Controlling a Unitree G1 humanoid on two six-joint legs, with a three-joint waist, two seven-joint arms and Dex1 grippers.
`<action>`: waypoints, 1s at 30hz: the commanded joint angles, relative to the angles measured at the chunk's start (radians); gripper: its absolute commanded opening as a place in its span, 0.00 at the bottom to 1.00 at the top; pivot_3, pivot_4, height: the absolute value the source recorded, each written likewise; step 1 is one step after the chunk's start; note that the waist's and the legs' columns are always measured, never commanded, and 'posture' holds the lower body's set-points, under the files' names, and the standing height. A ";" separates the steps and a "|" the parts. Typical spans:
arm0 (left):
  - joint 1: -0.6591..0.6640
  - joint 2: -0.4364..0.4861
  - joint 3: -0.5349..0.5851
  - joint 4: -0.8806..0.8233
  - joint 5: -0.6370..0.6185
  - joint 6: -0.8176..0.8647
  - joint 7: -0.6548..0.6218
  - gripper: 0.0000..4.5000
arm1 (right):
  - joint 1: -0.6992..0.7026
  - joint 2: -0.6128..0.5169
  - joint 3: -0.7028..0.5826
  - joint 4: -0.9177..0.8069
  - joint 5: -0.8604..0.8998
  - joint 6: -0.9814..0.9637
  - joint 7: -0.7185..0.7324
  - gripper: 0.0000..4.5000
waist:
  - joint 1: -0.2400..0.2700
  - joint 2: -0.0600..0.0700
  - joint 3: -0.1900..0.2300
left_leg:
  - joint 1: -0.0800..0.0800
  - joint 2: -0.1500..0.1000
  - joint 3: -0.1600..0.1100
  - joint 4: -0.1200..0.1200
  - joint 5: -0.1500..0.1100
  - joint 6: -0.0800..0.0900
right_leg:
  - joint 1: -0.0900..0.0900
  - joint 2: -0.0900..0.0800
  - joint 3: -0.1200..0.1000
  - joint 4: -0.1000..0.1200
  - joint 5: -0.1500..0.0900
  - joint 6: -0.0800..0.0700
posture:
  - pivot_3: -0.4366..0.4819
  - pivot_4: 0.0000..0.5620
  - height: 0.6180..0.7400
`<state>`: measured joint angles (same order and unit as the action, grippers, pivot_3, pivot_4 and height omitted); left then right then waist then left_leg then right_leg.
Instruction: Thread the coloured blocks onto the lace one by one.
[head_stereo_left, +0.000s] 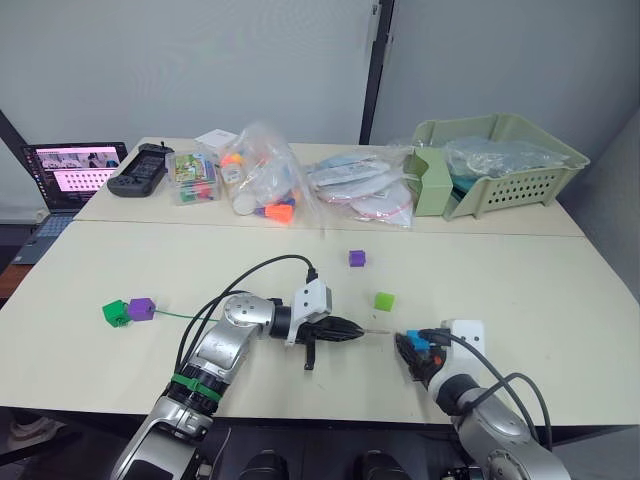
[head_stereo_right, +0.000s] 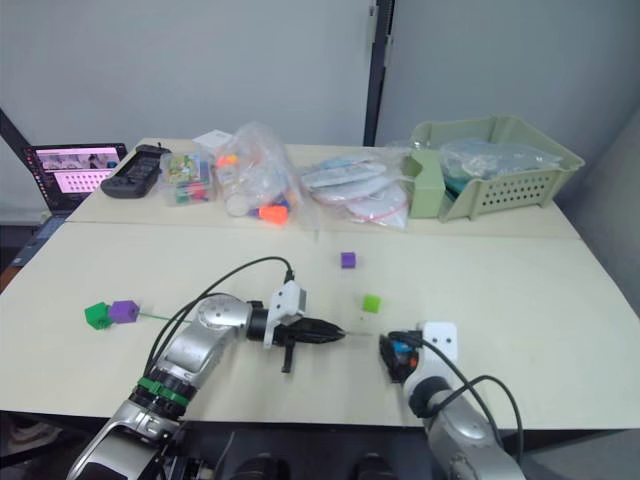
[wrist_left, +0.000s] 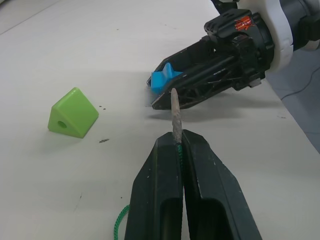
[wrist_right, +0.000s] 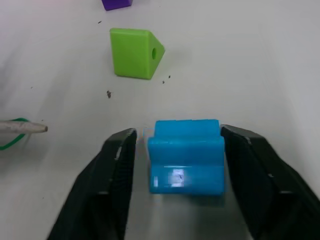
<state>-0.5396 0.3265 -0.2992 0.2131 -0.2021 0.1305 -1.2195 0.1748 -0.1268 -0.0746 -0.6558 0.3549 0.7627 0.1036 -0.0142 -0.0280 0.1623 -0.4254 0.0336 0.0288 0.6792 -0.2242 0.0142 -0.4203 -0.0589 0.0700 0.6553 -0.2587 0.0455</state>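
A: Nearest first; right gripper (head_stereo_left: 418, 350) low at the table's front edge, its two black fingers (wrist_right: 112, 170) standing a little apart on either side of the blue block (wrist_right: 187, 156); a small gap shows on the left side only in the right wrist view, so I read it as bracketed, not pinched; block appears to rest on the table (head_stereo_left: 520, 290).

B: And the left?

A: Left gripper (head_stereo_left: 352, 330) just beside it, fingers pressed together on the lace (wrist_left: 175, 112); the stiff pale tip sticks out past the fingertips, pointing toward the right gripper; green cord trails back from under the fingers.

B: The relation that matters?

A: Tip to block; the needle's long axis runs roughly at the blue block, tip near it but apart; I cannot see the block's hole from either wrist view, so whether bore and needle line up I cannot tell; my judgement is the block must be gripped and turned, or the tip re-aimed, before it can enter.

B: Farther out?

A: Lime green block (head_stereo_left: 384, 300) just beyond the two grippers, hole visible in its side; one purple block (head_stereo_left: 357, 258) farther still, loose; off to the robot's left, a dark green block (head_stereo_left: 115, 313) and a second purple block (head_stereo_left: 141, 308) touching, with the cord leading to them, seemingly already strung.
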 joint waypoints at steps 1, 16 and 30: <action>0.010 0.002 0.000 -0.031 -0.009 -0.018 -0.004 0.00 | -0.037 -0.123 -0.163 -0.128 0.147 0.059 0.104 0.95 | 0.001 0.000 0.000 | 0.000 0.000 0.000 0.000 0.000 0.000 | 0.000 0.000 0.000 0.000 0.000 0.000 | 0.48 0.27 0.94; 0.039 -0.004 -0.001 -0.052 -0.006 -0.014 0.020 0.00 | -0.316 -1.104 0.026 0.192 0.090 -0.158 0.967 1.00 | -0.003 0.002 0.001 | 0.010 0.002 0.000 -0.003 0.000 0.001 | 0.015 0.001 -0.002 -0.011 0.000 0.001 | 0.48 0.27 0.94; 0.057 -0.004 -0.003 -0.077 0.006 -0.006 0.067 0.00 | -0.778 -0.894 0.513 0.477 -0.301 -0.284 1.190 1.00 | 0.006 0.003 0.001 | 0.006 0.000 0.000 -0.001 0.000 0.001 | 0.013 -0.001 -0.001 -0.010 0.000 0.002 | 0.48 0.27 0.94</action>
<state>-0.4825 0.3249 -0.3029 0.1715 -0.1948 0.1326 -1.1595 -0.5838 -1.0181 0.4339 -0.1841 0.0825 0.4789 1.2790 -0.0080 -0.0255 0.1636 -0.4190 0.0333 0.0288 0.6784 -0.2247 0.0155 -0.4079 -0.0600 0.0685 0.6459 -0.2592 0.0473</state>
